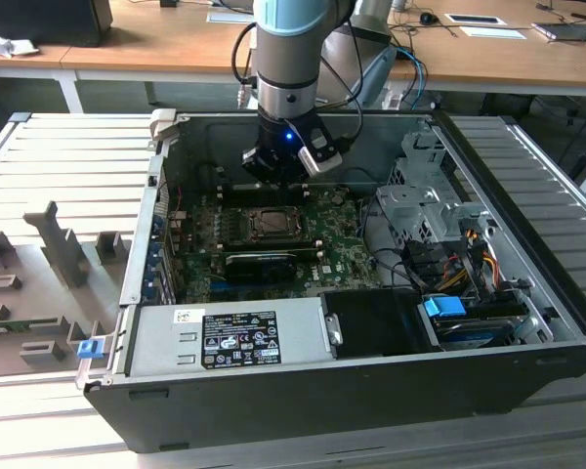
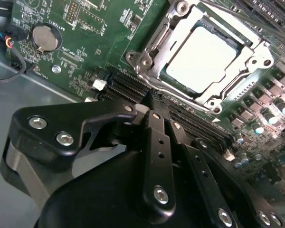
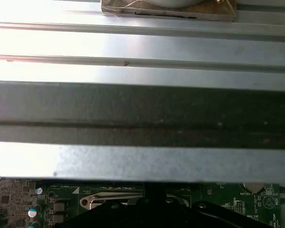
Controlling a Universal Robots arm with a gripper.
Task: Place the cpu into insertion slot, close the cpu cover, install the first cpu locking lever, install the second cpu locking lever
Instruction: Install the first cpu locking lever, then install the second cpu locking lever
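Note:
The cpu (image 2: 204, 57) lies pale and flat in the insertion slot (image 2: 143, 61) on the green motherboard (image 2: 85, 28). The cpu cover (image 2: 176, 38), a silver frame, lies down around it. In the second wrist view my gripper (image 2: 156, 99) is shut with nothing held, its black fingers (image 2: 154, 137) pointing at the socket's near edge. In the exterior view the gripper (image 1: 264, 168) hangs inside the open computer case, just above and behind the insertion slot (image 1: 271, 223). The first wrist view shows the socket's metal frame (image 3: 114, 199) beyond the gripper's dark body.
A black graphics card (image 1: 264, 262) lies in front of the socket, with the power supply (image 1: 230, 337) at the case front. A drive cage (image 1: 420, 205) and cables (image 1: 469, 254) fill the exterior view's right. Memory slots (image 2: 133, 88) and a coin battery (image 2: 43, 38) flank the socket.

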